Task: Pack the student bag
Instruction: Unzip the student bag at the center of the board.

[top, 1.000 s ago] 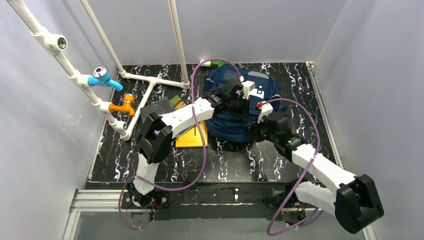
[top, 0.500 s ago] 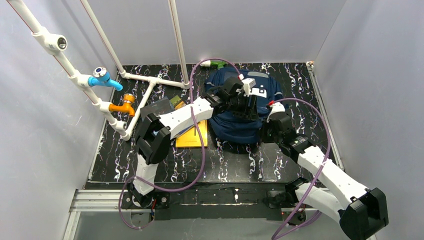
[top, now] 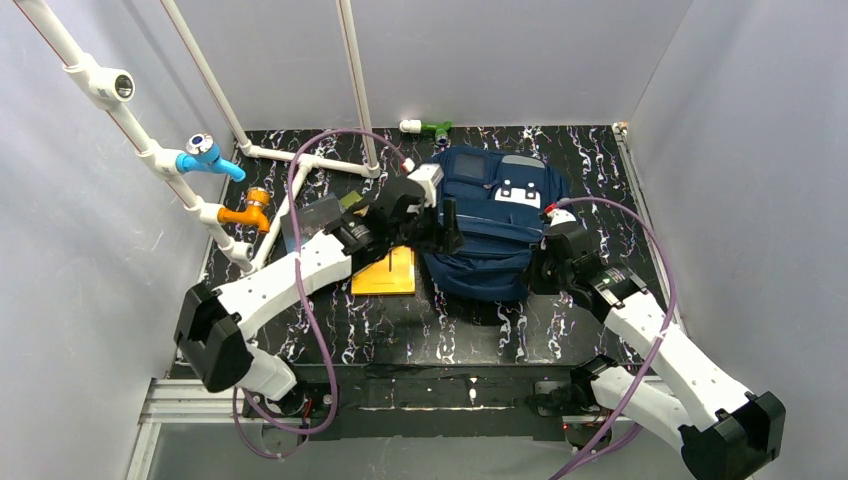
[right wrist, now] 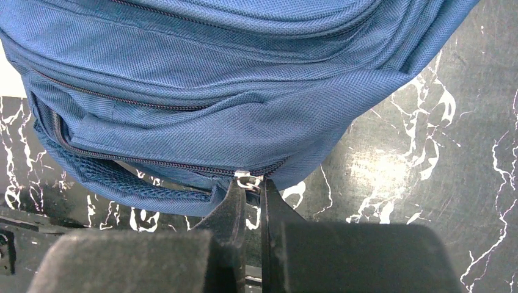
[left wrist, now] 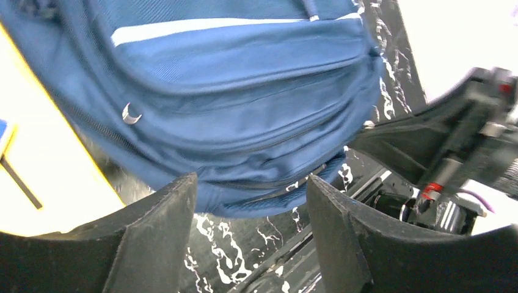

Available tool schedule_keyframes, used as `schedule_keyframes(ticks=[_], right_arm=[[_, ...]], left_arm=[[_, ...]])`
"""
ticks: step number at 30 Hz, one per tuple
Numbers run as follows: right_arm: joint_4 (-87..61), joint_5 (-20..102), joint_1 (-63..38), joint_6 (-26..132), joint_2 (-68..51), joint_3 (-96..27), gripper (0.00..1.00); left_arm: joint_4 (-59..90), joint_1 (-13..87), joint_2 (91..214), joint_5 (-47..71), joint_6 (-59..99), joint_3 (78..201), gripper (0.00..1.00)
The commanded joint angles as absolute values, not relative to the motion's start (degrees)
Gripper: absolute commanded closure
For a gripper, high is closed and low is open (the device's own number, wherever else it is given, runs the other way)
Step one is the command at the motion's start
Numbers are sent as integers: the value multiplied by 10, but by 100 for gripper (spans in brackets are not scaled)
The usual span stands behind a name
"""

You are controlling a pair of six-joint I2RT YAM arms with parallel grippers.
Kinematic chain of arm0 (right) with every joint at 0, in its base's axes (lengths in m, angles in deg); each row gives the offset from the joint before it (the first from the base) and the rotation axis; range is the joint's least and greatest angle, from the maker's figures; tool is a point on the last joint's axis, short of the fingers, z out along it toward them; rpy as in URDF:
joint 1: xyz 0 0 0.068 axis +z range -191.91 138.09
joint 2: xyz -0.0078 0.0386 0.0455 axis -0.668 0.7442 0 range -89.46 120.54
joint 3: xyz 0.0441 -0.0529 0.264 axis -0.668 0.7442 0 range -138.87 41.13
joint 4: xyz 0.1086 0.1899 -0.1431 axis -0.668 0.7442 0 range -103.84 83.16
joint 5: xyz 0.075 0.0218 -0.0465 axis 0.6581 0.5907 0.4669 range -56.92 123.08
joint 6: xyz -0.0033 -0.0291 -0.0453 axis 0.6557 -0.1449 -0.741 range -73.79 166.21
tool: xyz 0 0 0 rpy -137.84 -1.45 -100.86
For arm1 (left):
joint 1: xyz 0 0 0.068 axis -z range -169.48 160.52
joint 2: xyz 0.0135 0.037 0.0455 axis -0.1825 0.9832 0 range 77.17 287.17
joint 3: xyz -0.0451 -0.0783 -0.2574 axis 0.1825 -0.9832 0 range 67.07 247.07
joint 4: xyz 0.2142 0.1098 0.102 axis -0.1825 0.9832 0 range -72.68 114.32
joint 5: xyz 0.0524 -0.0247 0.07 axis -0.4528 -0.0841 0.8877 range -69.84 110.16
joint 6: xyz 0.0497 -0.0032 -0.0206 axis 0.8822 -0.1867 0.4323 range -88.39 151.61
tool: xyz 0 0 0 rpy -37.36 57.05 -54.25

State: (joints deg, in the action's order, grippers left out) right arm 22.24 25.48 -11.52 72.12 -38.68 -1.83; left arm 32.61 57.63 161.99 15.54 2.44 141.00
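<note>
The student bag (top: 490, 215) lies flat on the black marbled table, navy blue with a white patch facing up. My left gripper (top: 447, 226) hovers at the bag's left side, open, with nothing between its fingers (left wrist: 160, 227); in the left wrist view the bag (left wrist: 244, 91) fills the space ahead of it. My right gripper (top: 542, 268) is at the bag's near right corner, shut on the metal zip pull (right wrist: 248, 180) at the end of a zip line on the bag (right wrist: 201, 73).
A yellow book (top: 388, 272) lies just left of the bag and also shows in the left wrist view (left wrist: 43, 171). A dark notebook (top: 318, 213) lies beyond it. White pipes with a blue tap (top: 205, 155) and an orange tap (top: 250, 210) run along the left. A green item (top: 430, 127) lies at the back.
My left gripper opened, let go of the bag and drew back to the left. My right gripper moved right along the bag's near edge, still shut on the zip pull.
</note>
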Motion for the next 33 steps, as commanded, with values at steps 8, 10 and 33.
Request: schedule_keyframes(ticks=[8,10,33], right_arm=[[316,245,-114,719,-368,-105,99],[349,244,-114,704,-353,-116,99],[160,414,-3,828,-189,-186,99]], left_arm=[[146,568,1636,158,-192,1204,28],[136,570,1699,133,-185,1254,55],[8,600,1699,183,-178,1256,100]])
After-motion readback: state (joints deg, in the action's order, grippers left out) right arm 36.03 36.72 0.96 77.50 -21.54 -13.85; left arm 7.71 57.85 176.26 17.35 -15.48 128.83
